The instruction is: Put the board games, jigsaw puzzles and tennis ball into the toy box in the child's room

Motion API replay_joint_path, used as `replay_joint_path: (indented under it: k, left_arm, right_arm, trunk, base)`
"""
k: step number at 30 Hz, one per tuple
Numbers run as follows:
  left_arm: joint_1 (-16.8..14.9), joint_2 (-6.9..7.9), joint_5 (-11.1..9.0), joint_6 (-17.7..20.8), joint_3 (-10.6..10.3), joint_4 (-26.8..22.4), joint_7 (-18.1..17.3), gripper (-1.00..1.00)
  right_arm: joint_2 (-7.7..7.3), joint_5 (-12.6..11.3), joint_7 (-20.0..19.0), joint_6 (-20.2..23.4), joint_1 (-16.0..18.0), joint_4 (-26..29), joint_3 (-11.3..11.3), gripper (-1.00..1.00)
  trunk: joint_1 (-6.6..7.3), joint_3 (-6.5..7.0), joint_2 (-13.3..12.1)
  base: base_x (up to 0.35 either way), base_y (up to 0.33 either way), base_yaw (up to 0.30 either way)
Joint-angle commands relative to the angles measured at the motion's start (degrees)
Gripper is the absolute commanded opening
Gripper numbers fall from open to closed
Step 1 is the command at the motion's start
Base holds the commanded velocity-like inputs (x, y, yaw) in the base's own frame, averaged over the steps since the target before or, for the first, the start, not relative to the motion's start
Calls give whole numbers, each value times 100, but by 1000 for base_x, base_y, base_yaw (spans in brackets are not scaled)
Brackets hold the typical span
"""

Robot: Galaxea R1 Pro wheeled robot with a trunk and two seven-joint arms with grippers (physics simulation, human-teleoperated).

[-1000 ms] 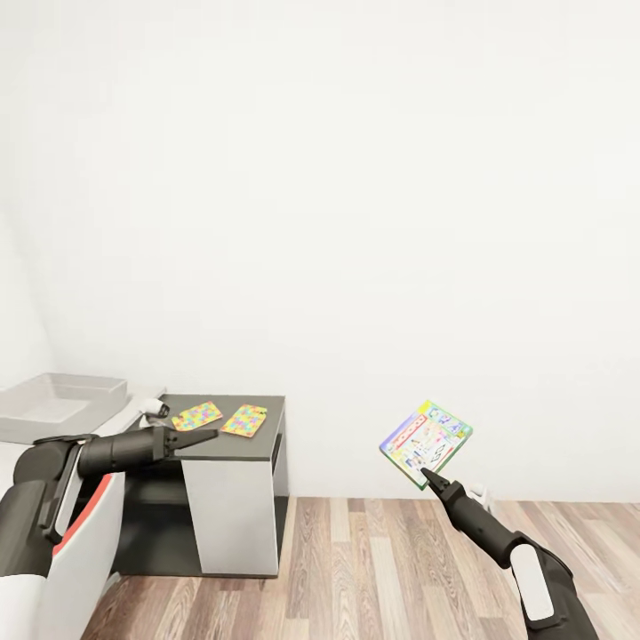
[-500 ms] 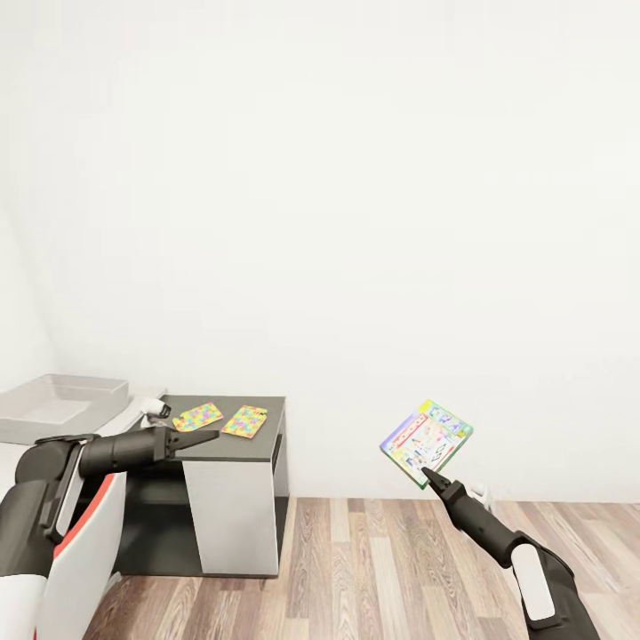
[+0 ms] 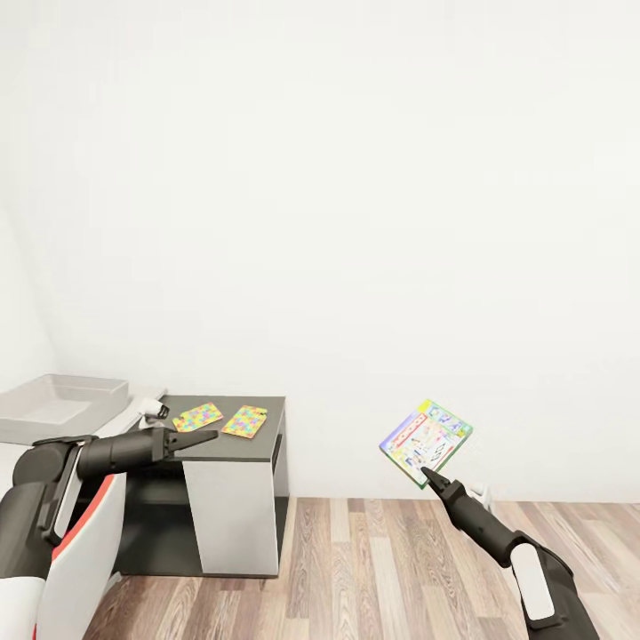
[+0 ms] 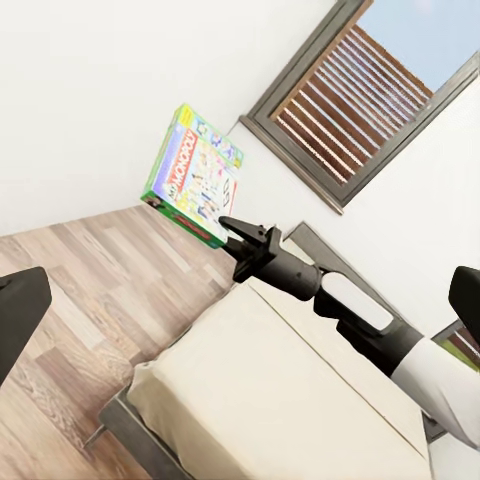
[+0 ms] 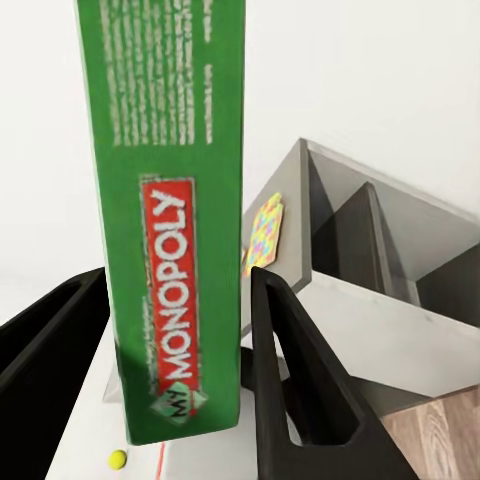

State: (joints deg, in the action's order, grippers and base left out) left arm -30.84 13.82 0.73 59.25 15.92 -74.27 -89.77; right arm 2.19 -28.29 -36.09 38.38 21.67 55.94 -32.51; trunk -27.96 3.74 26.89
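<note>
Starting at the far left of the head view, the toy box (image 3: pixel 55 404) sits on the pale table (image 3: pixel 124 418), a shallow light grey bin with flared sides. Just in front of it the left gripper (image 3: pixel 203 437) sticks out level from the black left arm, pointing right toward the dark cabinet top (image 3: pixel 262 436). Its fingers are wide open with nothing between them, but honestly I can't tell that from this angle.

On that dark cabinet top lie the two jigsaw puzzles (image 3: pixel 197 415), flat, side by side and slightly apart, with the second one (image 3: pixel 244 420) just to the right. Both are that yellow/pink/blue/green patchwork with jagged edges. The right wrist view catches one puzzle (image 5: pixel 262 234) on the cabinet, and also the tennis ball (image 5: pixel 118 459), tiny and yellow-green, on a pale surface.

Further right, over the wood plank floor (image 3: pixel 373 569) and well away from the table, the right gripper (image 3: pixel 430 477) is clamped on a board game (image 3: pixel 426 442), the green-edged Monopoly box with the white colourful cover. It's held up in the air, tilted, pinched at its lower edge. In the right wrist view the green spine (image 5: pixel 170 220) runs right between the two black fingers (image 5: pixel 290 380).

The left wrist view shows the same box (image 4: pixel 195 175) held out beyond the beige bed (image 4: pixel 270 400), with a dark-framed window (image 4: pixel 350 95) off to its right.
</note>
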Motion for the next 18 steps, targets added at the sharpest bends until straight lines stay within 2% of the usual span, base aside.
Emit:
replay_joint_path:
  k: [1, 7, 18]
  left_arm:
    - [-1, 2, 10, 60, 1, 0, -23, 100]
    - [-1, -7, 7, 57, -3, -5, -23, 100]
    - [-1, -11, 14, 52, -1, -2, -23, 100]
  right_arm:
    - [8, -15, -16, 38, 4, -2, -20, -100]
    - [9, -15, -21, 38, 4, -4, -19, -100]
    - [10, -10, -13, 38, 4, -4, -19, -100]
  trunk:
    - [-2, -2, 4]
    - [-2, -2, 4]
    - [-2, -2, 4]
  base:
    - [0, 0, 0]
    - [0, 0, 81]
    - [0, 0, 273]
